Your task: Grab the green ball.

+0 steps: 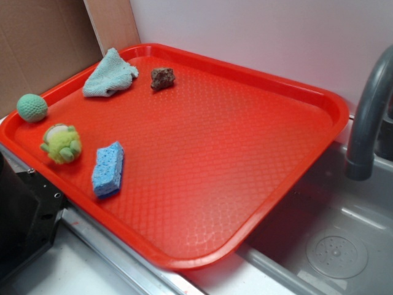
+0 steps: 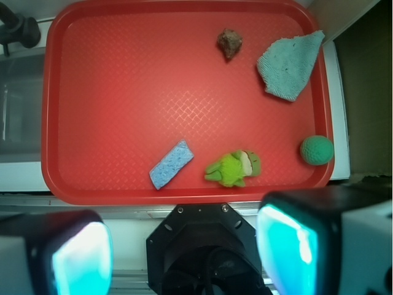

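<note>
The green ball (image 1: 32, 107) (image 2: 317, 150) lay at the edge of the red tray (image 1: 245, 160) (image 2: 123, 92), resting against the raised rim near one corner. In the wrist view it appeared at the right side of the tray, above and slightly right of the right-hand gripper finger (image 2: 295, 243). The gripper (image 2: 184, 252) was positioned off the tray, well apart from the ball, with nothing between its fingers. Its two fingers stood spread wide, one at each lower corner of the wrist view, each showing a glowing cyan pad.

The ball was small, round and mint-green, with a knitted, yarn-like surface. It touched no other object.

The nearest item was a lumpy yellow-green and white plush toy (image 1: 61, 143) (image 2: 234, 168), lying on the tray floor near the ball but clear of it. Beside the toy lay a blue sponge (image 1: 108, 169) (image 2: 171, 164), rectangular, porous, and set at an angle. A pale teal cloth (image 1: 110, 74) (image 2: 288, 64) lay crumpled along the same rim as the ball, farther along it toward the next corner. A small brown rock-like lump (image 1: 163, 78) (image 2: 229, 43) sat near the cloth.

The remainder of the tray floor showed a diamond-textured pattern. The tray rested partly over a grey sink basin (image 1: 331, 239), with a dark grey faucet (image 1: 368, 110) (image 2: 18, 27) rising beside it.
</note>
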{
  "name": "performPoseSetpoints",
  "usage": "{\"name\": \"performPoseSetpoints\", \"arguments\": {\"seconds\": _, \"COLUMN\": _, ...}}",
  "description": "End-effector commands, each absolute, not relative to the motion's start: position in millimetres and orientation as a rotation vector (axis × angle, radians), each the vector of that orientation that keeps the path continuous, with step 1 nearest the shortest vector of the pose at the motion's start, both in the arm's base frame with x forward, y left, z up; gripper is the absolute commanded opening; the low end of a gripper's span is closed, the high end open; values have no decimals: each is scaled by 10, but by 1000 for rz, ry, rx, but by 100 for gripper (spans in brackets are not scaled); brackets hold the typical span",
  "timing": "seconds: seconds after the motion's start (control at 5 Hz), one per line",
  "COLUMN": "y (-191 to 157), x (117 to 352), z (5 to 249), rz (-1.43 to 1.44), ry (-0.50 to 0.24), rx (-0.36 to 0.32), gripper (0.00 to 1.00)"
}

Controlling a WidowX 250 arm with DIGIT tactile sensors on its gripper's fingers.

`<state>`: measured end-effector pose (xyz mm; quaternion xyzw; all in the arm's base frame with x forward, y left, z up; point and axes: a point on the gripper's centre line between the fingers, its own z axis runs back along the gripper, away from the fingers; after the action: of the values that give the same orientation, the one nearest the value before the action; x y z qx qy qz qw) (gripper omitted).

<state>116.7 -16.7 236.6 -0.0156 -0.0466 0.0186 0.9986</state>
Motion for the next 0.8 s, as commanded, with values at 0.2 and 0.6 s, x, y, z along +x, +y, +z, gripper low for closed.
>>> {"name": "performPoseSetpoints", "arguments": {"seconds": 0.2, "y": 293, "x": 1321, "z": 2022, "rz": 286, "ry": -168, "rx": -25, "gripper": 100}}
{"name": "performPoseSetpoints", "arguments": {"seconds": 0.6, "y": 781, "x": 1379, "z": 1484, "rz": 778, "ry": -342, "rx": -33, "gripper": 100}}
